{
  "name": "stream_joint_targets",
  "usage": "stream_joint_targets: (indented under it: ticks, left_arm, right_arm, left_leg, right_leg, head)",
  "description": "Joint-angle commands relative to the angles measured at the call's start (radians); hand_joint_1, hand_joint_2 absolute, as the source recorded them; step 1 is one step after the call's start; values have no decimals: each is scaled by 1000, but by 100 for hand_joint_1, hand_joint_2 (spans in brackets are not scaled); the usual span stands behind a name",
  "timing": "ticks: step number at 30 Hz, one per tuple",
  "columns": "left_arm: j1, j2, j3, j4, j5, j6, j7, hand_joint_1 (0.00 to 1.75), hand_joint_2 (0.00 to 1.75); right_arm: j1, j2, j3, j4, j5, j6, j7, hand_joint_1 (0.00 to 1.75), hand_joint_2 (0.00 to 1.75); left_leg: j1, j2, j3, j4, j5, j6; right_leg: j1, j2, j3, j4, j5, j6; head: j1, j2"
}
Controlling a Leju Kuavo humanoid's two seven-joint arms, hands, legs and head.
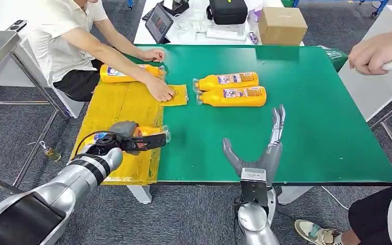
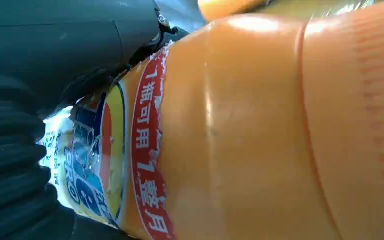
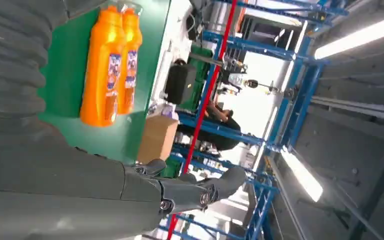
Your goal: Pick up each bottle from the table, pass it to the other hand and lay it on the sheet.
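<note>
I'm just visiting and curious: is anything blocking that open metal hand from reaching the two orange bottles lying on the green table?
Nothing visible does. Only bare green table lies between the right hand and the two bottles.

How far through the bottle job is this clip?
One bottle already lies on the yellow sheet, with a person's hand pressing the sheet beside it. The left hand holds a second bottle over the sheet. Two bottles wait on the green table; the right hand is empty.

head high overlooking table (image 1: 306, 127), wrists close
</note>
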Motion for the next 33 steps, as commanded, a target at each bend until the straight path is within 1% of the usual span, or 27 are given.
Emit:
stream_joint_targets:
  ticks: [1,3,4,5,6,7,9,11,12,15,17,19,21,22,25,27,30,31,33]
  left_arm:
    - [-37,-12,36,140,-16,-124,71,175,175]
    - [-34,-13,42,140,-16,-122,70,175,175]
    - [-31,-13,52,138,-16,-114,70,171,175]
    - [-21,-15,99,135,26,-121,46,136,175]
    - [-18,-16,111,133,31,-123,27,7,175]
    - [-11,-21,154,129,67,-134,-12,0,175]
    - [-12,-28,183,123,94,-176,-78,0,175]
    - [-29,-33,140,114,54,-200,-107,2,175]
    - [-27,-45,159,101,69,-179,-123,0,175]
    - [-29,-68,151,89,60,-168,-138,0,175]
    - [-27,-84,149,69,73,-190,-219,0,175]
    - [-26,-88,149,67,73,-189,-219,0,175]
    - [-26,-88,149,67,73,-189,-219,0,175]
    - [-23,-88,140,56,79,-209,-266,0,175]
    - [-12,-97,141,24,112,-222,-334,0,175]
    - [8,-100,115,-33,117,-184,-371,0,175]
    - [24,-97,55,-86,86,-115,-381,0,175]
    - [40,-99,57,-115,88,-63,-380,0,175]
    - [65,-100,62,-154,90,-7,-380,0,175]
  right_arm:
    - [-79,-7,25,144,-16,27,10,0,175]
    - [-83,-7,25,153,-16,29,10,0,175]
    - [-84,-7,25,157,-18,32,10,0,175]
    - [-83,-7,25,164,-20,34,10,0,175]
    - [-82,-8,24,169,-23,35,10,0,175]
    - [-79,-9,22,176,-31,34,4,0,175]
    - [-76,-13,23,192,-46,33,-8,0,175]
    - [-74,-14,23,206,-60,33,-19,0,175]
    - [-72,-14,20,210,-65,31,-24,0,175]
    - [-66,-16,19,209,-68,27,-29,0,175]
    - [-61,-17,15,207,-75,21,-34,0,175]
    - [-60,-17,15,207,-76,21,-35,0,175]
    - [-60,-17,15,207,-76,21,-35,0,175]
    - [-58,-21,19,207,-85,16,-39,0,175]
    - [-50,-31,27,205,-101,6,-39,0,175]
    - [-41,-46,39,200,-114,-18,-39,0,175]
    - [-30,-55,35,187,-119,-31,-39,0,175]
    - [-25,-53,26,183,-116,-30,-39,0,175]
    - [-18,-52,19,178,-102,-31,-39,0,175]
  left_leg:
    - [0,3,1,-1,0,1]
    - [0,3,1,-1,-1,2]
    - [0,2,0,0,0,1]
    - [0,2,1,-1,0,2]
    - [0,2,1,-1,0,1]
    - [0,3,1,-1,-1,2]
    - [0,2,2,-2,0,2]
    - [0,1,1,-2,0,2]
    - [0,0,1,-1,0,2]
    - [0,-3,0,-1,0,2]
    - [0,-2,-1,-1,0,2]
    - [0,-5,-2,-1,1,3]
    - [0,-4,-1,-1,0,3]
    - [0,-5,-2,-1,1,2]
    - [-1,-4,-3,0,1,2]
    - [-1,-6,-3,-1,1,2]
    - [0,-6,-3,-1,0,3]
    - [-1,-5,-4,0,1,3]
    - [-1,-5,-4,0,0,3]
  right_leg:
    - [1,2,1,-1,1,-2]
    - [1,1,1,-1,0,-2]
    - [1,1,0,-1,0,-1]
    - [1,0,1,-2,0,-2]
    - [0,1,1,-1,0,-2]
    - [1,2,1,-2,1,-2]
    - [1,1,1,-2,1,-2]
    - [1,0,1,-2,1,-2]
    - [1,-2,2,-2,0,-2]
    - [0,-5,1,-1,0,-1]
    - [1,-4,1,-2,0,-1]
    - [0,-6,1,-2,-1,-1]
    - [0,-5,1,-2,-1,-2]
    - [0,-6,1,-2,-1,-2]
    - [0,-5,0,-1,0,-1]
    - [0,-8,0,-2,-1,-2]
    - [0,-9,1,-2,-1,-2]
    - [0,-7,-1,-1,-1,-1]
    - [0,-7,-2,-2,-1,-2]
  head:
    - [0,0]
    - [1,0]
    - [0,0]
    - [1,0]
    - [0,0]
    - [0,0]
    - [0,0]
    - [0,0]
    - [0,0]
    - [0,0]
    - [0,0]
    - [0,0]
    - [0,0]
    - [0,0]
    - [0,0]
    - [0,0]
    - [0,0]
    - [0,0]
    - [0,0]
